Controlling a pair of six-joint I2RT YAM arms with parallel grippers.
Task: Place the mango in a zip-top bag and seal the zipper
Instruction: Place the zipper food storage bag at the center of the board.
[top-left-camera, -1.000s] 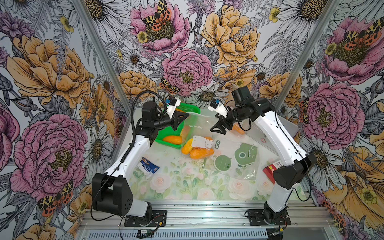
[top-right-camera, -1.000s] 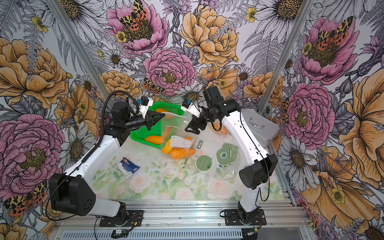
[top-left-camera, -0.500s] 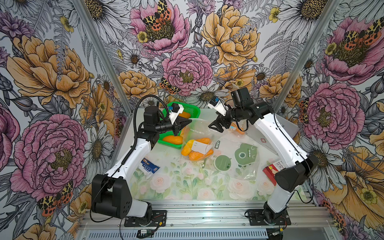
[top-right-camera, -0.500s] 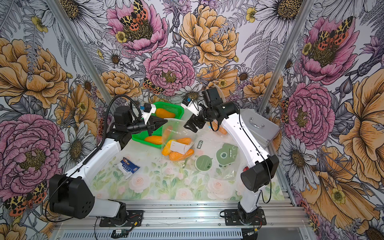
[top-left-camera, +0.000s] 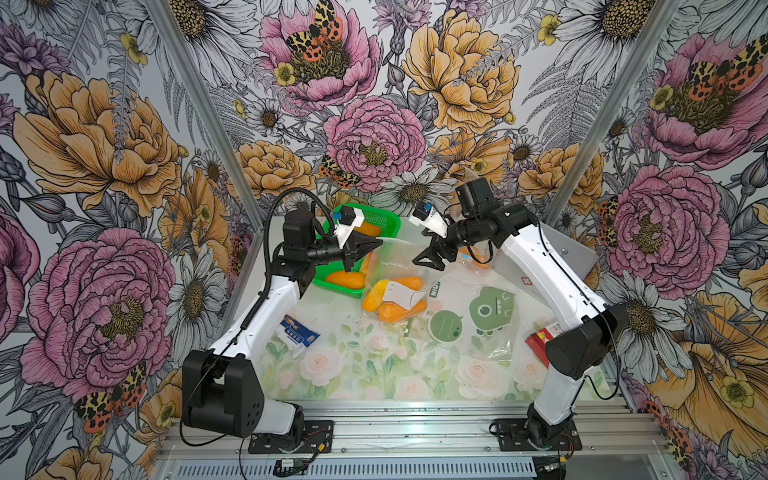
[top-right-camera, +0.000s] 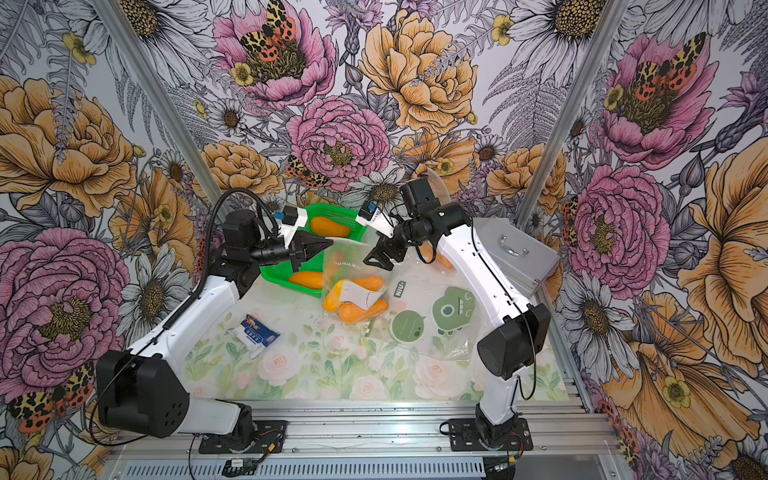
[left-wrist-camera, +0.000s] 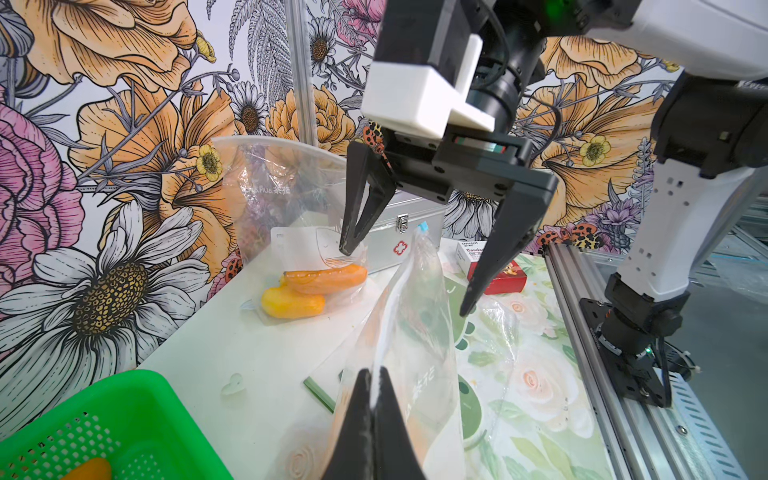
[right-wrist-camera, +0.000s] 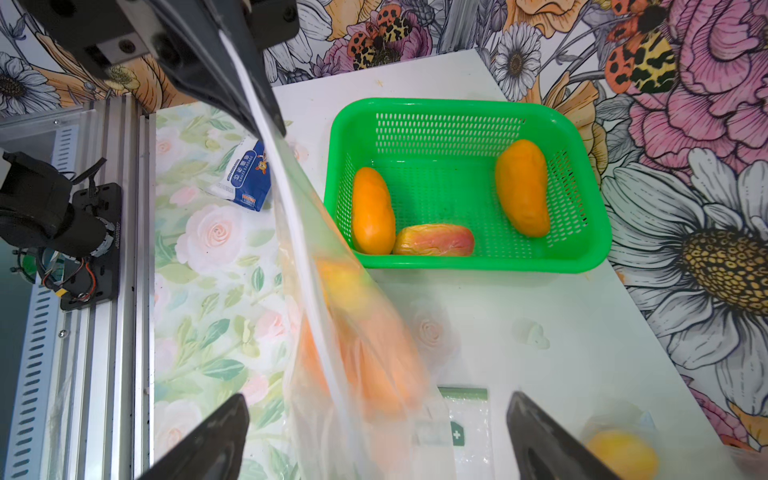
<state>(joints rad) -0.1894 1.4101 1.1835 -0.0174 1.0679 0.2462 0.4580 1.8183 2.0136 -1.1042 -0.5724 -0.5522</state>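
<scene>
Dimly, mangoes show through the bag (blurred).

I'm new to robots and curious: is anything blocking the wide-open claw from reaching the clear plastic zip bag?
Nothing visible. The clear plastic zip-top bag, pinched by the shut left gripper, hangs before the open right gripper, only air between.

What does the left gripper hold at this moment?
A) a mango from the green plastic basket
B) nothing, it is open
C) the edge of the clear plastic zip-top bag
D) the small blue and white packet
C: in the left wrist view the left gripper is shut on the edge of the clear plastic zip-top bag.
</scene>
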